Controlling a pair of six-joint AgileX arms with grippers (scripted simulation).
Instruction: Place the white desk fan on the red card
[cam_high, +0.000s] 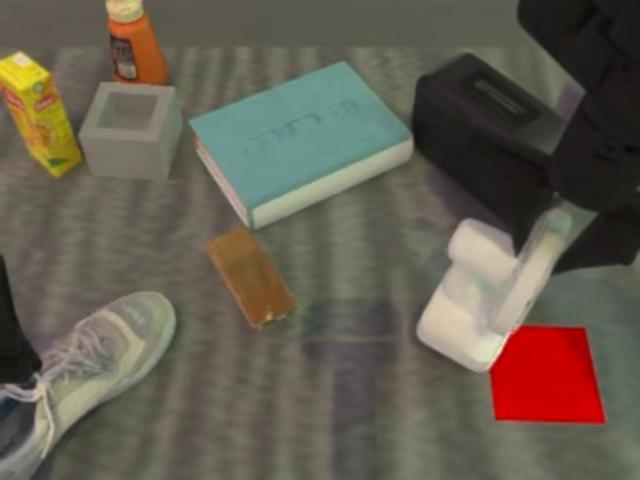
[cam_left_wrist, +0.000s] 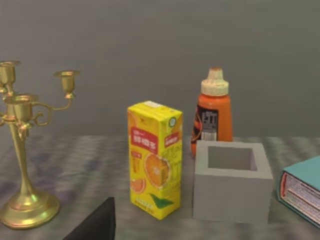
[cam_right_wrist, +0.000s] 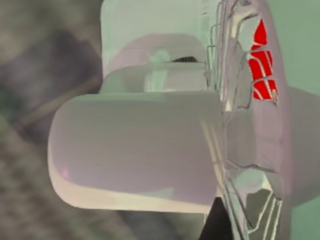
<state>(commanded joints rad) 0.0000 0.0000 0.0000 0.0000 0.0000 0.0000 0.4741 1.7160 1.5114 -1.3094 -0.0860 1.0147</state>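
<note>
The white desk fan (cam_high: 480, 300) stands at the table's right, its base corner touching the far-left corner of the red card (cam_high: 547, 373). Its round grille (cam_high: 535, 265) faces the card. My right gripper (cam_high: 562, 232) comes down from the far right onto the top of the grille and looks shut on it. In the right wrist view the motor housing (cam_right_wrist: 135, 150) fills the picture, one dark fingertip (cam_right_wrist: 216, 225) sits against the grille, and red shows through the cage. My left arm (cam_high: 10, 330) is parked at the left edge.
Behind the fan stands a black box (cam_high: 485, 125). A teal book (cam_high: 300, 140) and a brown-orange bar (cam_high: 250, 275) lie mid-table. Far left are a grey open cube (cam_high: 130, 128), juice carton (cam_high: 38, 112) and orange bottle (cam_high: 135, 42). A sneaker (cam_high: 90, 365) lies near left; a gold candlestick (cam_left_wrist: 22, 150) shows.
</note>
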